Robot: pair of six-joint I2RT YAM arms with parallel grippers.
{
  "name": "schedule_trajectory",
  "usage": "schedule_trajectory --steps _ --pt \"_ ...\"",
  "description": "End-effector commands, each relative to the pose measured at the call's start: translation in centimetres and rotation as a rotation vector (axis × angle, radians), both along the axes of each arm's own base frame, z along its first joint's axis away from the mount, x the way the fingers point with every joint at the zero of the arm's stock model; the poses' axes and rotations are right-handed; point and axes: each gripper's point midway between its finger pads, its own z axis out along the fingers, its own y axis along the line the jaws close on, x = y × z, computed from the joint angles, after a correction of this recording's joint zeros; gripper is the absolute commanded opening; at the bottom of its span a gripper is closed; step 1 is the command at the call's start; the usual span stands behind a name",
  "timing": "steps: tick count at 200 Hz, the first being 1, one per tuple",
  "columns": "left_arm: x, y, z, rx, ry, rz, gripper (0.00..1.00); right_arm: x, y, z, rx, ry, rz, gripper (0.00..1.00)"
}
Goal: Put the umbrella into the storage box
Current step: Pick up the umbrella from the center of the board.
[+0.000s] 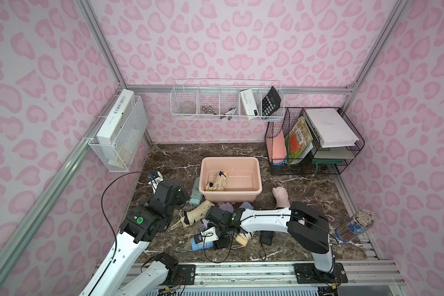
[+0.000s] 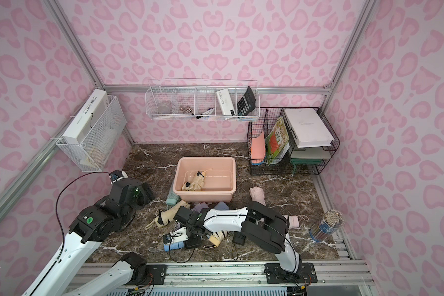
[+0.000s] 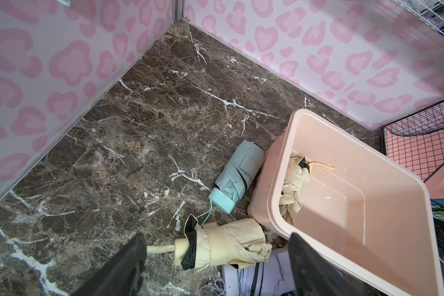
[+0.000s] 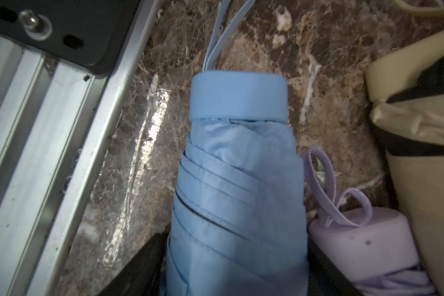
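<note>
The peach-pink storage box (image 1: 230, 158) (image 2: 207, 158) (image 3: 264, 194) stands mid-table with one cream umbrella (image 1: 218, 182) (image 3: 295, 184) lying inside. My right gripper (image 1: 208, 238) (image 4: 237, 256) is low at the front, its black fingers (image 4: 144, 258) still part open around a blue folded umbrella (image 1: 199, 244) (image 2: 173, 246) (image 4: 236, 179) that lies on the table. My left gripper (image 1: 177, 196) (image 3: 215, 235) hovers open to the left of the box, above another cream umbrella (image 1: 198, 211) (image 3: 223, 243). A mint umbrella (image 3: 239, 174) lies against the box's left wall.
Pink (image 1: 281, 197), black (image 1: 265, 237), lilac (image 4: 364, 246) and striped cream (image 1: 244, 237) umbrellas lie around the right arm. A black wire rack (image 1: 313, 143) stands back right, white wire baskets (image 1: 226, 102) hang on the walls, a pencil tub (image 1: 354, 225) lies right. The metal rail (image 4: 62, 128) borders the front.
</note>
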Motion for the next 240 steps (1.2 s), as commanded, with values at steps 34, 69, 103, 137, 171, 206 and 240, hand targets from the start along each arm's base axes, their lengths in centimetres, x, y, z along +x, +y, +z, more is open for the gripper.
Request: schedule_trajectory --steps 34,69,103,137,171,206,240 --pt "-0.3 0.5 0.1 0.014 -0.001 0.012 0.87 -0.4 -1.1 -2.1 -0.101 0.010 -0.003 0.68" --pt "-0.5 0.6 0.2 0.012 -0.009 0.014 0.87 -0.4 -0.8 -1.8 -0.112 0.009 -0.001 0.58" --pt "-0.5 0.6 0.2 0.009 -0.011 0.018 0.87 -0.6 -1.3 -2.0 -0.132 0.015 -0.006 0.46" --pt "-0.6 0.8 0.4 0.010 -0.022 0.025 0.87 -0.5 -1.2 -1.4 -0.118 0.015 -0.015 0.37" --pt "-0.8 1.0 0.4 0.007 -0.027 0.032 0.87 -0.4 -0.3 0.1 -0.059 0.011 -0.028 0.32" --pt "-0.9 1.1 0.3 0.002 -0.030 0.037 0.87 -0.5 -0.9 0.4 -0.034 0.028 -0.051 0.28" --pt "-0.9 1.1 0.4 0.001 -0.034 0.039 0.87 -0.3 -0.7 2.5 0.048 0.046 -0.086 0.25"
